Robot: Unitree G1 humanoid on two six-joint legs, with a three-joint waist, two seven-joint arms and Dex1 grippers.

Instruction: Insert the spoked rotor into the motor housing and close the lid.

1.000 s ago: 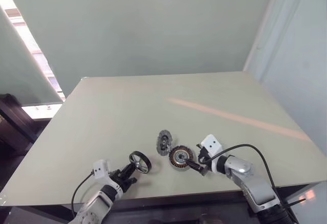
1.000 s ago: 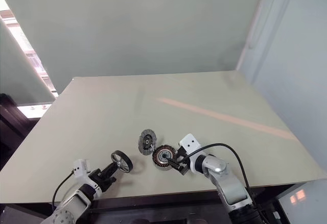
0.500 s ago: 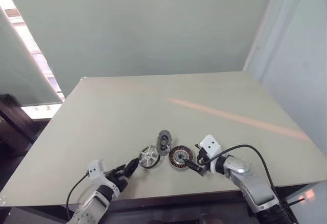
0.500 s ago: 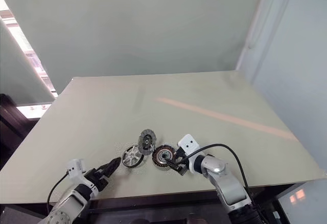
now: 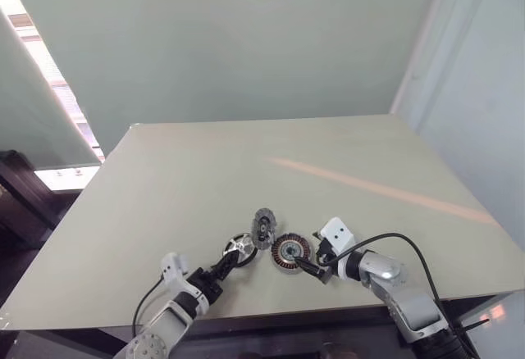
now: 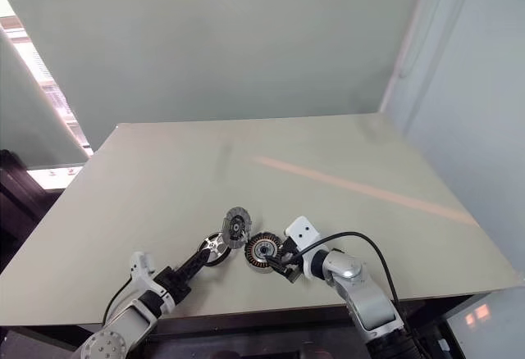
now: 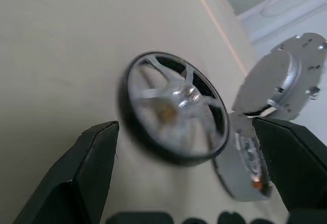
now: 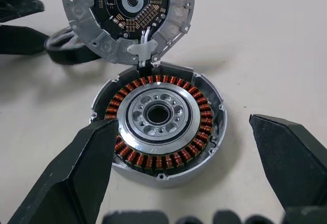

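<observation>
The spoked rotor (image 5: 239, 246), shiny silver with a dark rim, rests on the table just left of the motor housing (image 5: 289, 252). My left gripper (image 5: 222, 269) is open, and the rotor (image 7: 173, 111) sits just ahead of its spread fingers (image 7: 92, 157). The housing (image 8: 158, 116) shows its ring of copper windings around a silver hub. The lid (image 8: 127, 9) stands tilted up at the housing's far edge, circuit side showing. My right gripper (image 8: 184, 127) is open, one finger on each side of the housing, and holds nothing.
The beige table (image 5: 180, 170) stretches far beyond the parts, with a pale orange stripe (image 5: 369, 187) across its right half. Its front edge (image 5: 271, 314) runs close behind both grippers. A black cable (image 5: 394, 240) loops over my right wrist.
The left gripper held the rotor upright a second ago, then opened. The rotor now rests beside the lid and housing, and the open gripper has followed it rightward. The right arm stayed still.
</observation>
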